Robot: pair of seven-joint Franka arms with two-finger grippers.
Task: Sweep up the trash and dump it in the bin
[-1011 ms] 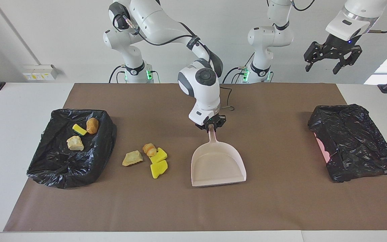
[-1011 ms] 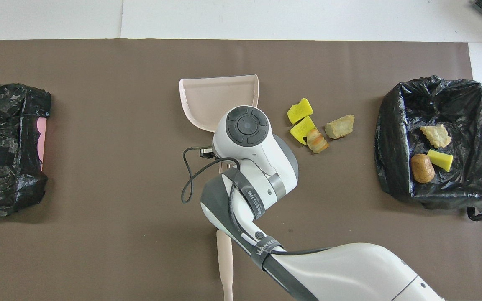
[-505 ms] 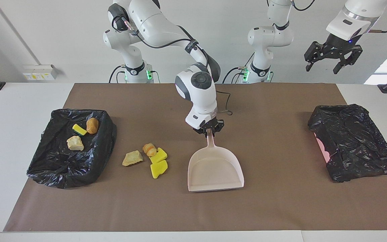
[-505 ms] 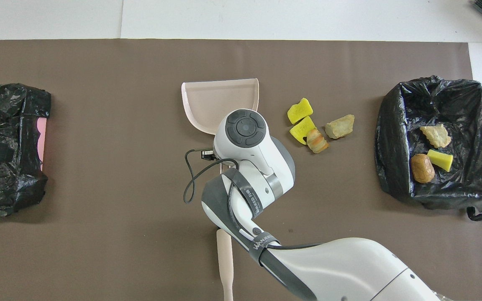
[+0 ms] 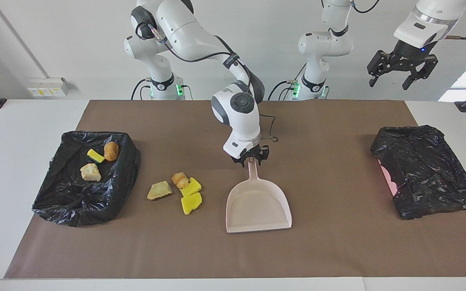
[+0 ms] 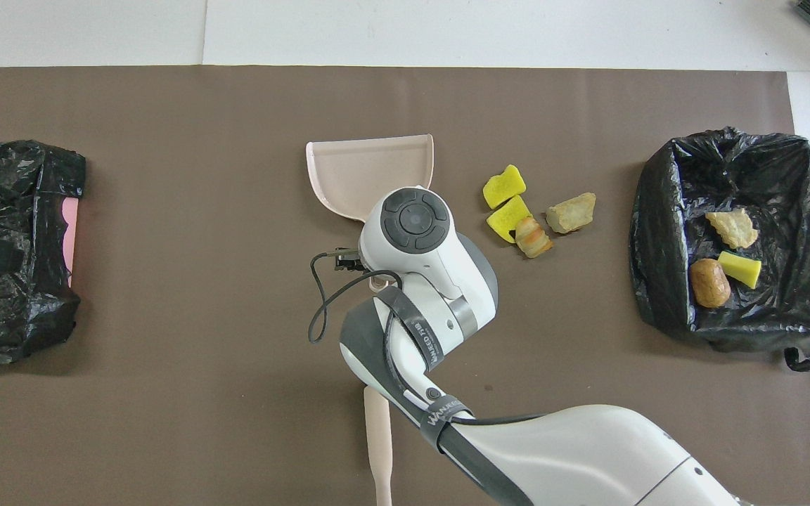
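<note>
The pale pink dustpan point(image 5: 258, 208) lies flat on the brown mat mid-table, mouth facing away from the robots. My right gripper point(image 5: 251, 157) is low at the end of its handle point(image 5: 251, 169), open, one fingertip on each side. In the overhead view the right arm hides the handle and part of the dustpan point(image 6: 370, 165). Loose trash lies beside the pan toward the right arm's end: two yellow sponge chunks point(image 5: 191, 203) point(image 5: 193, 186), an orange-brown lump point(image 5: 180, 180) and a tan lump point(image 5: 159, 190). The black-lined bin point(image 5: 75, 204) holds three more scraps point(image 5: 90, 172). My left gripper point(image 5: 402, 73) waits open, high over the left arm's end.
A crumpled black bag point(image 5: 427, 173) with something pink under it sits at the left arm's end of the mat. A pale stick point(image 6: 377, 439) lies on the mat close to the robots, partly under the right arm. A black cable point(image 6: 320, 302) hangs from the right wrist.
The dustpan came down flat onto the mat. My right gripper opened on the handle. The left arm stayed put.
</note>
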